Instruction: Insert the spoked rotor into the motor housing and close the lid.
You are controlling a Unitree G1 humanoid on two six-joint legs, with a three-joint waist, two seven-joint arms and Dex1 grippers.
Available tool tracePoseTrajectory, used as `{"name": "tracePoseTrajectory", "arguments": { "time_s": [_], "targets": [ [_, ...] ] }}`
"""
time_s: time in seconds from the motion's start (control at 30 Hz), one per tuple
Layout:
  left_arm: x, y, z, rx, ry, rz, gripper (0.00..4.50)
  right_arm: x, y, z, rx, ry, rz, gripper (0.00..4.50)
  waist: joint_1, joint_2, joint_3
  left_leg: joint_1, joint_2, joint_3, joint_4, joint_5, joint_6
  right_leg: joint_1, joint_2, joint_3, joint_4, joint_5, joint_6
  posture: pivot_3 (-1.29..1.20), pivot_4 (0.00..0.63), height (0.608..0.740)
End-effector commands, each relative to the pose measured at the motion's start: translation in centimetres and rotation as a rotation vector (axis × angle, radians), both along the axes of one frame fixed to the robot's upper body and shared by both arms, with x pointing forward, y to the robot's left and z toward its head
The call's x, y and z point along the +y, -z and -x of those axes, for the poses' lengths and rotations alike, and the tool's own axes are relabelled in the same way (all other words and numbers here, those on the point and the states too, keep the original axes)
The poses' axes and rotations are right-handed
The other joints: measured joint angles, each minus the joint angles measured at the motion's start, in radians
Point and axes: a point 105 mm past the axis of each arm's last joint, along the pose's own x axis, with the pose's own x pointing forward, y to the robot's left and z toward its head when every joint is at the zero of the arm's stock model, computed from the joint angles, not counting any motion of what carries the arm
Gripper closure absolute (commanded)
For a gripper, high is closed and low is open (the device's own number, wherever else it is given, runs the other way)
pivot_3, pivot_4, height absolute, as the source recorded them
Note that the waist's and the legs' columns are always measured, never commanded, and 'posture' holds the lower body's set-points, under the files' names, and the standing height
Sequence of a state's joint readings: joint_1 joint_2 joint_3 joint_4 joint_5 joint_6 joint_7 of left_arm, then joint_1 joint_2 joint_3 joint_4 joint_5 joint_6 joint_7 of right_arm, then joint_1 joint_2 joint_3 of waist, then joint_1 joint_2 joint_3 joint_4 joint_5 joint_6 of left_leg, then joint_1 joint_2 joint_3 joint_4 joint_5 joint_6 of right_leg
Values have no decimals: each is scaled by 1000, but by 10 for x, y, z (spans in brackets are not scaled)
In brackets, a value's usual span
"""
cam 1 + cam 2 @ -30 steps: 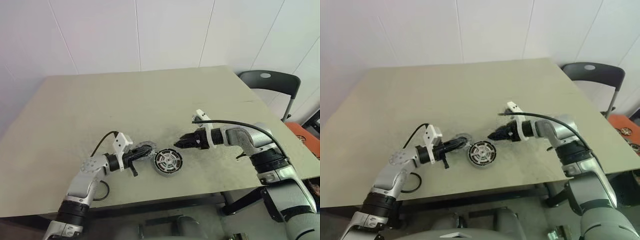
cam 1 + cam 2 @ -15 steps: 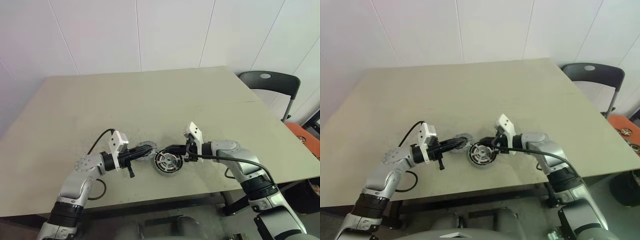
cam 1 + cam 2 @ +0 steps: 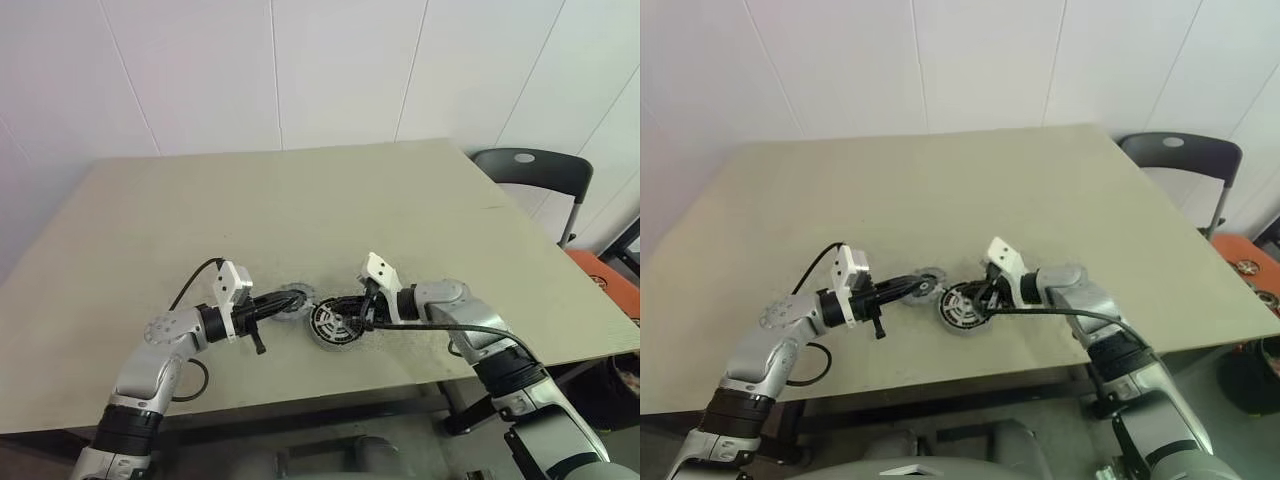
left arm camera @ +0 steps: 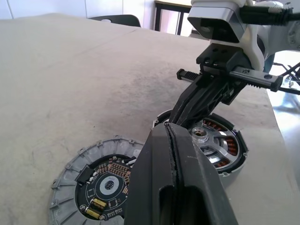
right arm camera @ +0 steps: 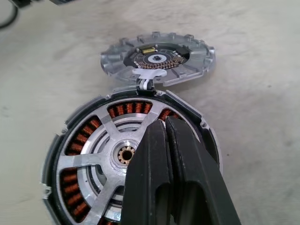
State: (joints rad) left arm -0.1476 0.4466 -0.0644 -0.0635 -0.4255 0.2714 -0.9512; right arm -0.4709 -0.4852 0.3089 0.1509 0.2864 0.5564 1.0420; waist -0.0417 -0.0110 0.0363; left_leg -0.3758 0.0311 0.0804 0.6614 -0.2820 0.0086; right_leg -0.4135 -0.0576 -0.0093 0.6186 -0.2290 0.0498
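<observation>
Right wrist view: spoked rotor [image 5: 108, 154] seated in motor housing [image 5: 56, 150]; right pincer [image 5: 166, 136] shut, empty, over it. Lid [image 5: 157, 58] flat on table [image 3: 300, 200] just beside housing, under left pincer [image 4: 168, 136], shut, empty, nearer lid.

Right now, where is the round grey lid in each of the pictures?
Left eye view: lid, beside the left gripper.
Right eye view: lid, left of the motor housing.
Left wrist view: lid, low, circuit side up.
Right wrist view: lid, beyond the housing.
Shared landmark: the housing.
</observation>
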Motion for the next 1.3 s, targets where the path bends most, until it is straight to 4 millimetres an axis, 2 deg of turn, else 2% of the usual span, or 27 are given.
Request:
{"name": "tracePoseTrajectory", "arguments": {
  "time_s": [0.03,0.17,0.33,0.5,0.6,0.8,0.9,1.0,1.13,1.3],
  "targets": [
    [-1,-13,-4,-55,2,4,4500,-3,-21,9,-67,-121,-11,4428,4,1,0,-1,0,0,0,0,1,-1,0,0,0,0,0,0,0,740],
    [-1,-12,-4,-55,2,3,4500,-17,-22,8,-287,-248,162,4428,9,1,0,-15,0,1,0,0,4,-16,4,-1,2,1,5,0,0,740],
    [-3,-12,-2,-50,10,5,4500,-25,-29,2,-522,-427,341,4428,5,1,1,-14,0,1,1,-1,5,-15,9,0,2,0,4,0,0,740],
    [-6,-13,14,-45,88,0,4500,-21,-46,2,-605,-544,379,4428,1,1,1,-12,1,0,3,0,5,-14,10,1,5,-1,2,0,0,740],
    [-3,-10,21,-36,105,-31,4500,-21,-53,-2,-642,-587,415,3822,1,1,2,-12,1,1,3,0,5,-15,10,2,7,-1,2,0,0,740],
    [8,-4,30,-35,109,-138,4500,-24,-52,6,-668,-731,490,1947,4,1,2,-10,2,1,3,0,5,-15,10,2,9,-1,2,0,0,740],
    [16,-2,34,-27,101,-174,4500,-29,-44,11,-662,-789,528,902,3,1,2,-10,2,1,3,0,4,-15,9,2,10,-1,1,0,0,740],
    [21,2,36,-14,86,-188,4500,-31,-35,11,-666,-814,562,39,2,2,2,-9,2,2,3,0,4,-15,9,3,9,-1,1,0,0,740],
    [25,7,36,-3,63,-191,4500,-31,-26,15,-655,-847,569,39,2,2,2,-9,2,2,3,0,4,-15,9,3,10,-1,1,0,0,740],
    [24,13,35,-2,54,-184,4500,-25,-19,6,-703,-824,582,39,3,2,2,-8,2,2,3,0,4,-14,9,3,10,-1,1,0,0,740]
  ]
}}
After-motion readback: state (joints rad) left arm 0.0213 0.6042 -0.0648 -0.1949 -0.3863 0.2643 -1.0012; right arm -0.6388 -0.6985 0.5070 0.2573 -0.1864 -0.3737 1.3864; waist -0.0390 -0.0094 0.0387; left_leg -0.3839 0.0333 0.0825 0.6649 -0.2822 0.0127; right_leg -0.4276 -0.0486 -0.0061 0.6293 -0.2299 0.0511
